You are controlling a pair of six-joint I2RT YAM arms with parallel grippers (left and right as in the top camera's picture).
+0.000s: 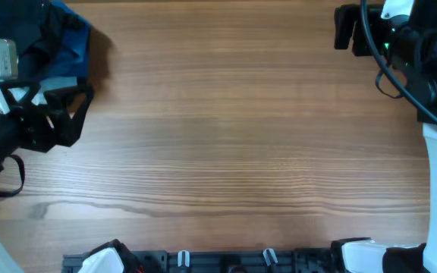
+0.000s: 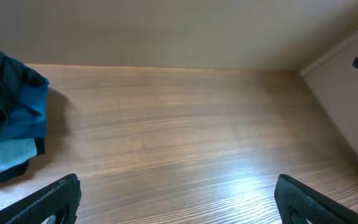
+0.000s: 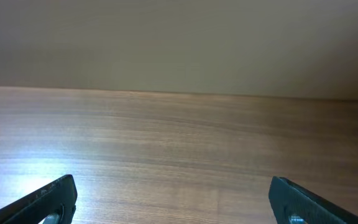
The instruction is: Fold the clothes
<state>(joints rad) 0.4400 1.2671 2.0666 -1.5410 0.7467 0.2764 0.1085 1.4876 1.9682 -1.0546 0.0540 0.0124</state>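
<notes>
A crumpled pile of clothes (image 1: 48, 38), dark navy with blue and pale blue parts, lies at the table's far left corner. It also shows at the left edge of the left wrist view (image 2: 8, 134). My left gripper (image 1: 70, 114) is open and empty, just in front of the pile and apart from it; its fingers frame bare wood in its wrist view (image 2: 179, 202). My right gripper (image 1: 345, 28) is open and empty at the far right of the table, far from the clothes; its wrist view (image 3: 173, 202) shows only bare wood.
The wooden table (image 1: 226, 129) spreads between the two arms. A wall runs along its far side (image 3: 179, 43). Black and white arm bases (image 1: 226, 259) sit along the front edge. A cable (image 1: 397, 68) hangs by the right arm.
</notes>
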